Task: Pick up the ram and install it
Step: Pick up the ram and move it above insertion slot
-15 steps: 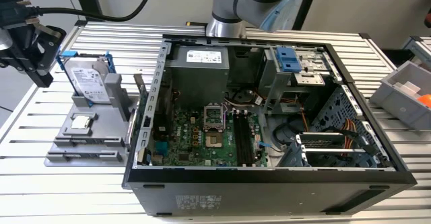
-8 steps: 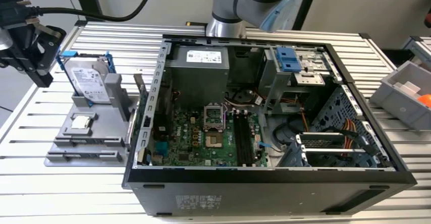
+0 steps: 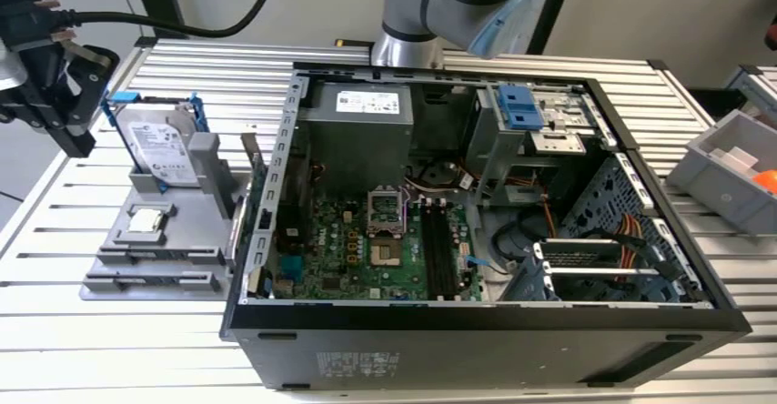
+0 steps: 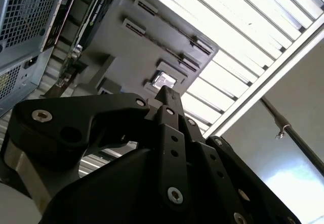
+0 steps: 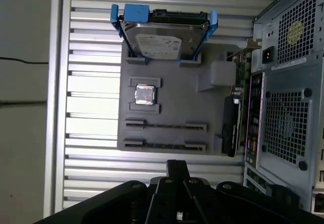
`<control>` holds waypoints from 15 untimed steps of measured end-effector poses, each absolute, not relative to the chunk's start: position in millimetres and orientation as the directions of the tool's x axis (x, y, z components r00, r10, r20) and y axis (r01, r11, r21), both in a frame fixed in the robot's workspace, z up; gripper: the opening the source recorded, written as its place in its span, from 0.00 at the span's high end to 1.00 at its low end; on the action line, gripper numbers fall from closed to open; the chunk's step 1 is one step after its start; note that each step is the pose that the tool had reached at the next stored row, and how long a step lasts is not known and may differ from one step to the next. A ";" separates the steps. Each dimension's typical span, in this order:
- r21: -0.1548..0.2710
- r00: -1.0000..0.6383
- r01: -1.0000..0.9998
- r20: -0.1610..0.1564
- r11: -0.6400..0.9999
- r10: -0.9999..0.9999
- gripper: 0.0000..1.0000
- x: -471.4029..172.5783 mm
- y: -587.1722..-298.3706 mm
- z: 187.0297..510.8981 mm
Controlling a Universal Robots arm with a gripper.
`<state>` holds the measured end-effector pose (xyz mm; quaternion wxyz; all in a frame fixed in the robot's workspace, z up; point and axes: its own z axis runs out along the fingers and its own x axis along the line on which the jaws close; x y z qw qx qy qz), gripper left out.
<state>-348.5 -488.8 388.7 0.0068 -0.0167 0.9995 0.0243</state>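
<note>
The gripper hovers near the grey tray (hard drive and processor chip in it). Its fingers are together, empty

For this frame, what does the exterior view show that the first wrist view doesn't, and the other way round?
Exterior view: the inside of the open case, with the motherboard, its black memory slots, the power supply, and the robot arm behind the case. First wrist view: the case's rear panel with vent grilles and ports, plus a plainer look at the ram, in the two long holders on the grey parts tray next to the case. Shared: that tray, the hard drive in its blue frame, the processor chip and the gripper.
</note>
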 end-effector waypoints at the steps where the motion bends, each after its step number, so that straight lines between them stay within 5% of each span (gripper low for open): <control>1: 0.048 -0.999 -0.038 -0.014 0.998 -0.037 1.00 -348.5 -488.8 388.7; 15: 0.048 -0.984 -0.180 -0.014 0.982 -0.180 1.00 -348.5 -488.8 388.7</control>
